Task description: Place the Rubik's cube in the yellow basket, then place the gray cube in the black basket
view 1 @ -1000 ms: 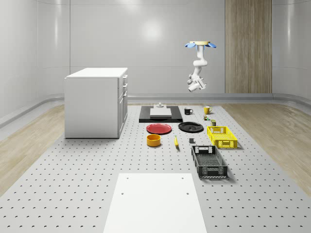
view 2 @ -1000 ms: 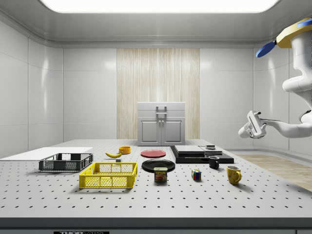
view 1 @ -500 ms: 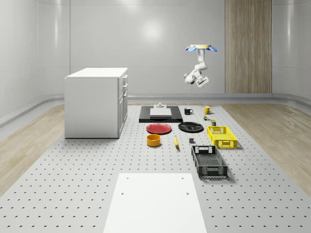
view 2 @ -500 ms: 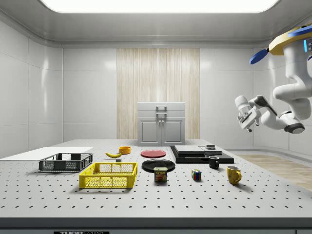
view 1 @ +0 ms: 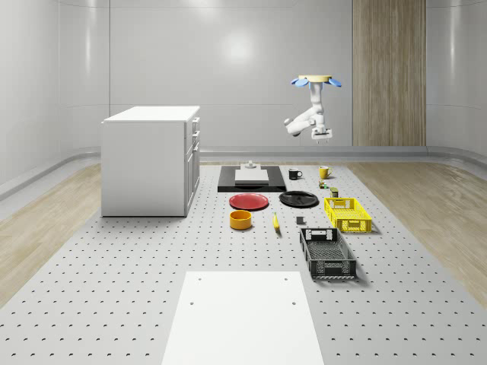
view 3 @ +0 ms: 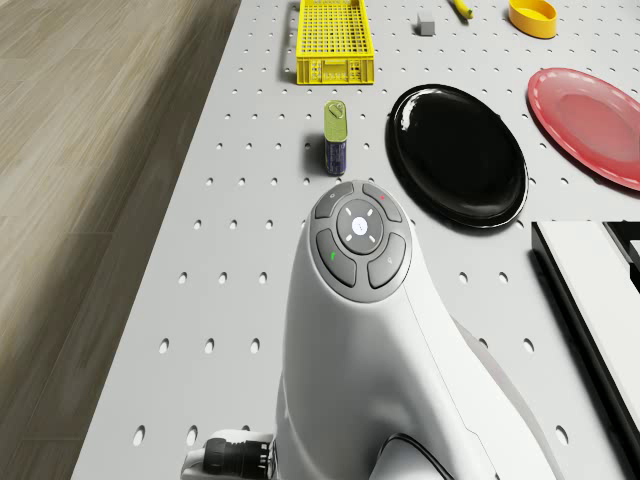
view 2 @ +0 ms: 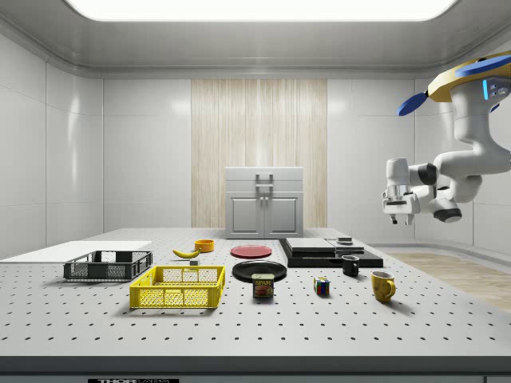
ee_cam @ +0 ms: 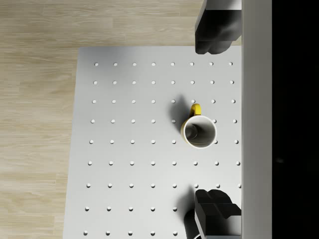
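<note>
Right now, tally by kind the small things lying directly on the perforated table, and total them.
Baskets: 2 (yellow mesh basket, black mesh basket)
Plates: 2 (red round plate, black round plate)
Mugs: 2 (yellow mug, black mug)
Cubes: 2 (multicoloured Rubik's cube, small gray cube)
Bowls: 1 (yellow round bowl)
Bananas: 1 (yellow banana)
Cans: 1 (labelled tin can)
Total: 11

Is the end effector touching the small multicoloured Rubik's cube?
Apart. In the side view the end effector hangs high above the table, well clear of the small multicoloured Rubik's cube.

"SPAM" — on the can [view 2: 263, 286]
</note>
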Robot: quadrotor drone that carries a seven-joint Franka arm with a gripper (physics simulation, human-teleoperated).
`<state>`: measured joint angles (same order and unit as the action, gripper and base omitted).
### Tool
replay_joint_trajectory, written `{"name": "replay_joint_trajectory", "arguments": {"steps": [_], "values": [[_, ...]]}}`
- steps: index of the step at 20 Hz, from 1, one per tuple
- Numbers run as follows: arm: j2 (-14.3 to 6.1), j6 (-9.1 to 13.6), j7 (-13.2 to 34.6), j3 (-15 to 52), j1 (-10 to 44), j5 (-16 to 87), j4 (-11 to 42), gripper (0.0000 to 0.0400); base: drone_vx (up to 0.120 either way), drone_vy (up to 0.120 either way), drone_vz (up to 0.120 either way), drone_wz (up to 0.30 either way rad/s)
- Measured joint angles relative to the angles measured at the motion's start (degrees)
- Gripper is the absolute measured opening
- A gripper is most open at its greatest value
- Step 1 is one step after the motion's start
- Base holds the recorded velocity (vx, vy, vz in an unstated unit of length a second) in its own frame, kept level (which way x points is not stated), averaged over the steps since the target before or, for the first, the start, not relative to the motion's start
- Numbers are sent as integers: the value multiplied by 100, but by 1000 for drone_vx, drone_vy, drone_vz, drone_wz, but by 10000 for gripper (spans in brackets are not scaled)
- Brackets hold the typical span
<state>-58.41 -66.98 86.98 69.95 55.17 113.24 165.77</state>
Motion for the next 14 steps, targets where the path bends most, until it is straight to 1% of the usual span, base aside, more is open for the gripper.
{"name": "replay_joint_trajectory", "arguments": {"steps": [4, 9, 10, 11, 14], "values": [[-161, 19, 167, 124, 240, 40, 15, 400, 120, 0, -120, 0], [-337, -46, 294, 225, 408, 8, 14, 400, 120, -112, -120, 0], [-371, -66, 313, 242, 432, -4, 12, 400, 120, -40, -120, 0], [-404, -86, 331, 257, 454, -16, 11, 400, 120, 0, 0, 0], [-499, -155, 378, 298, 510, -58, 5, 400, 120, 0, -120, 0]]}}
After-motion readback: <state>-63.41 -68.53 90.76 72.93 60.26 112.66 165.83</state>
